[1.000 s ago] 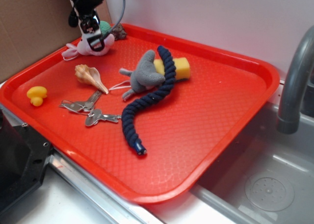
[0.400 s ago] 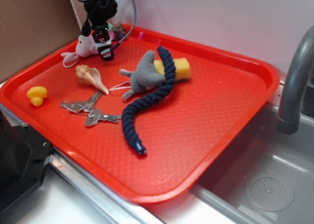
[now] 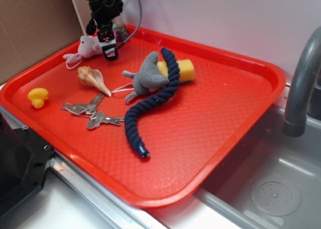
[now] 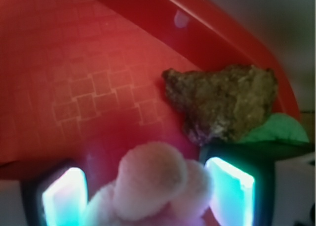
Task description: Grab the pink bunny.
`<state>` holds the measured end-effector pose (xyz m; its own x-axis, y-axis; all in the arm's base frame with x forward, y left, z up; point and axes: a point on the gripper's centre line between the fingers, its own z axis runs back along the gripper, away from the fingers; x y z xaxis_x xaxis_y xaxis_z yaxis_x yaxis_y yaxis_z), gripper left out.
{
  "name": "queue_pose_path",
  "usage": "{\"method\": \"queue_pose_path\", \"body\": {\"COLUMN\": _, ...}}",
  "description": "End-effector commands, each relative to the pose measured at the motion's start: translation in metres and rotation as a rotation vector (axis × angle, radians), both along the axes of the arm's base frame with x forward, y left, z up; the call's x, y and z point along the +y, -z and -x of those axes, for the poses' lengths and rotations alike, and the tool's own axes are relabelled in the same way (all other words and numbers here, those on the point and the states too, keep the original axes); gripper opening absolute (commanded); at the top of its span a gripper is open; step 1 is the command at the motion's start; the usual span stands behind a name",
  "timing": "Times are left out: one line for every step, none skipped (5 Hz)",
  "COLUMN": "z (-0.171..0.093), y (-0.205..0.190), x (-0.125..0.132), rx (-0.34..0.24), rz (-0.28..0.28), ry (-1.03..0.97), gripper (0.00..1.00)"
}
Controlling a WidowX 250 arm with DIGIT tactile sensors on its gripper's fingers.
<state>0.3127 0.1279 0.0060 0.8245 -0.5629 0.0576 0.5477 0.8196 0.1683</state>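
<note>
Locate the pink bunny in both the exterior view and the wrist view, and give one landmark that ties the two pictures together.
Exterior: the pink bunny lies in the tray's far left corner, just left of the hand.
Wrist: the pink bunny fills the bottom centre, between the hand's two lit fingers.
Shared landmark: the raised rim of the red tray, which runs across the top of the wrist view.

- Tray [image 3: 210, 134]: bright red, fine embossed square grid.
- Pink bunny [image 4: 153, 184]: pale pink; whitish from the exterior view.
- Rope [image 3: 150, 106]: navy, twisted.
- Duck [image 3: 37, 96]: yellow.
- Plush animal [image 3: 149, 76]: grey.
- Sponge [image 3: 184, 69]: yellow.
- Rock [image 4: 222, 100]: mottled brown-olive, green piece at its 4 o'clock.
</note>
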Motion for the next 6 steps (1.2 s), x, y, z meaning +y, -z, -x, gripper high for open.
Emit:
{"method": "queue_pose_path", "body": {"z": 0.008, "y": 0.013, "x": -0.013, "rx": 0.008, "rz": 0.012, "ry": 0.027, "gripper": 0.0}}
{"method": "queue_pose_path", "body": {"z": 0.009, "y": 0.011, "x": -0.012, "rx": 0.003, "rz": 0.009, "ry": 0.025, "gripper": 0.0}}
{"method": "queue_pose_path", "body": {"z": 0.011, "y": 0.006, "x": -0.012, "rx": -0.008, "rz": 0.006, "ry": 0.022, "gripper": 0.0}}
{"method": "queue_pose_path", "body": {"z": 0.013, "y": 0.002, "x": -0.014, "rx": -0.018, "rz": 0.001, "ry": 0.021, "gripper": 0.0}}
{"method": "queue_pose_path", "body": {"z": 0.015, "y": -0.001, "x": -0.015, "rx": -0.032, "rz": -0.001, "ry": 0.018, "gripper": 0.0}}
{"method": "queue_pose_path", "body": {"z": 0.03, "y": -0.028, "x": -0.022, "rx": -0.046, "rz": 0.037, "ry": -0.031, "gripper": 0.0}}
